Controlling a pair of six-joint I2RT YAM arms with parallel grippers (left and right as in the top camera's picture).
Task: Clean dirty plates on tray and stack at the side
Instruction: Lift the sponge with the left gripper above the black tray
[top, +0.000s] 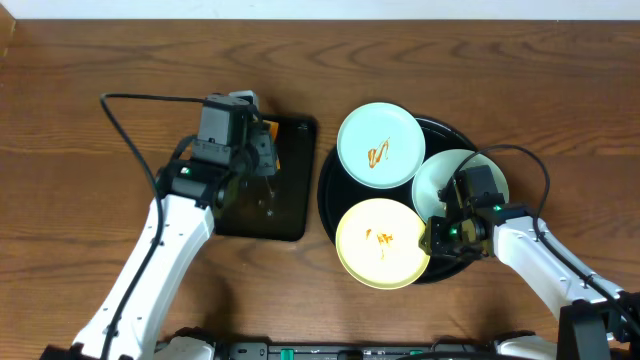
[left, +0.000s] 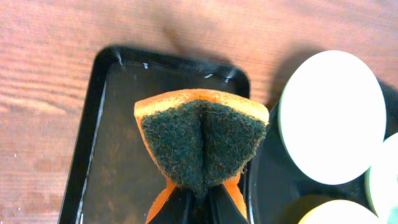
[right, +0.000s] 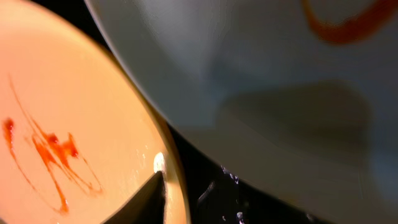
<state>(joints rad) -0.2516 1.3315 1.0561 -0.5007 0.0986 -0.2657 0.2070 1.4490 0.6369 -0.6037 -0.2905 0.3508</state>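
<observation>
All three plates are on the round black tray (top: 327, 195), right of table centre.
- Mint-blue plate (top: 380, 147) is at the far side, with an orange-brown squiggle in its middle.
- Yellow plate (top: 380, 245) is at the near side. It's streaked with sauce too, and its near rim runs out over the tray edge.
- Third plate (top: 432, 180) is pale and sits to the right, half hidden under the right arm. It's packed tight against the other two, and I can't tell which rim lies on top.

Right gripper (top: 438, 235) is low over the spot where the yellow plate meets the third one. The wrist view shows one dark fingertip (right: 152, 200) right at the yellow plate's rim, with bare wet tray beside it. The jaws are apart.

Left gripper (left: 198, 196) is clamped on a sponge (left: 202, 140), orange with a dark green scouring face, pinched so the pad folds down its middle. It's over the rectangular black tray (left: 112, 155), just left of the round one. The sponge is held up clear of that tray. Both trays sit on the wooden table (top: 80, 60).
</observation>
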